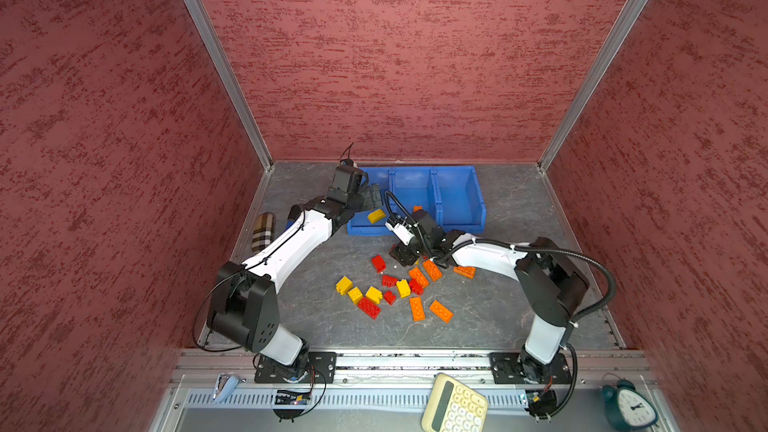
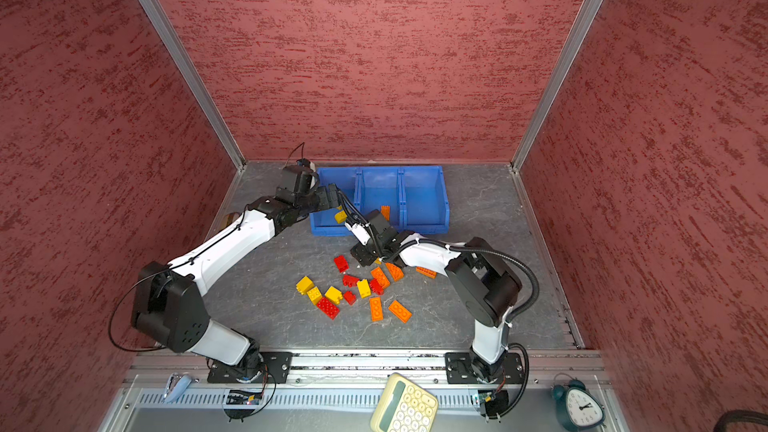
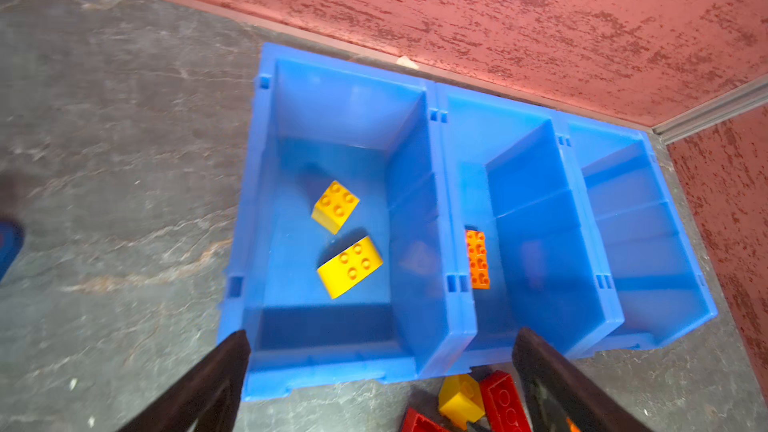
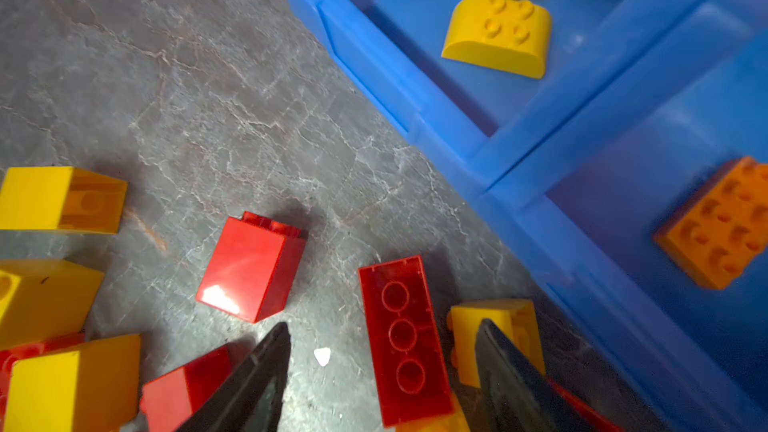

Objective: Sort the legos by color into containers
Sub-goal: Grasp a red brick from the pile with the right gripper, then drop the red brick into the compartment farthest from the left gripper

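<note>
Three joined blue containers (image 1: 459, 227) stand at the back of the table. The left bin (image 3: 254, 201) holds two yellow legos (image 3: 336, 205) (image 3: 350, 266). An orange brick (image 3: 477, 259) lies in the middle bin. My left gripper (image 3: 382, 333) hangs open and empty above the left bin's front lip. Loose red, yellow and orange legos (image 1: 395, 288) lie scattered in front of the bins. My right gripper (image 4: 384, 324) is low over the pile's far end, open, its fingers (image 4: 270, 367) either side of a long red brick (image 4: 403, 338) lying studs down, not touching it.
A plaid roll (image 1: 263, 231) lies by the left wall. A calculator (image 1: 454, 405), an alarm clock (image 1: 629, 405) and a silver object (image 1: 224, 386) sit on the front ledge. Red walls close in three sides. A yellow brick (image 4: 494, 326) sits behind my right finger.
</note>
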Robot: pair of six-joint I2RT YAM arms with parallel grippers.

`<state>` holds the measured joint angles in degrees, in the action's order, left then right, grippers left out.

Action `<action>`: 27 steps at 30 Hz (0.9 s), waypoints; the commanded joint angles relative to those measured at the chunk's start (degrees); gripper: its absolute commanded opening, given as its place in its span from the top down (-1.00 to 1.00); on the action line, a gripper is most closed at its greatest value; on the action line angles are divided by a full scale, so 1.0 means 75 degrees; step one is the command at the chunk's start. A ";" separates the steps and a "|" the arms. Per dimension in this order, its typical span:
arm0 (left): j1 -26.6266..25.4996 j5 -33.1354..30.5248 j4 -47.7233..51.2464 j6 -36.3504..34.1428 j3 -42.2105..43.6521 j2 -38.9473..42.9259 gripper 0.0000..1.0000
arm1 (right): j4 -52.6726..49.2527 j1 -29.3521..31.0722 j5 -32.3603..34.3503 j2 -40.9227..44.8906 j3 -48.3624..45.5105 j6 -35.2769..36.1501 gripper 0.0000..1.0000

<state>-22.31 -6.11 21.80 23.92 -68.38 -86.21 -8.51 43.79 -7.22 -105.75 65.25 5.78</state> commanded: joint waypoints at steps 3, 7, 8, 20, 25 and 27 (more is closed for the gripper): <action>0.0365 -0.0320 -0.0083 0.0449 0.0737 0.0571 -0.99 | -0.0955 0.0061 0.0141 -0.0565 0.0687 0.0678 -0.34; 0.0350 -0.0457 -0.0228 0.0754 0.1240 0.0828 -0.99 | -0.1339 0.0146 0.0225 -0.0937 0.1079 0.0738 -0.25; 0.0349 -0.0463 -0.0267 0.0793 0.1307 0.0849 -0.99 | -0.1363 0.0161 0.0231 -0.0978 0.1107 0.0707 -0.23; 0.0181 -0.0698 -0.0188 0.0859 0.1374 0.0729 -0.99 | -0.0322 0.0192 0.0563 -0.0161 0.0162 0.0047 0.28; -0.0087 -0.0986 -0.0099 0.0738 0.1306 0.0650 -0.99 | 0.0799 0.0085 0.0495 0.1201 -0.0847 0.0005 0.47; -0.0182 -0.1071 -0.0029 0.0693 0.1255 0.0603 -0.99 | 0.1265 -0.0149 0.0472 0.1815 -0.1319 -0.0209 0.48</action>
<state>-22.85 -12.14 21.71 30.00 -57.87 -81.08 -7.68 44.31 -3.66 -97.82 57.74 5.17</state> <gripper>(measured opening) 0.994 0.342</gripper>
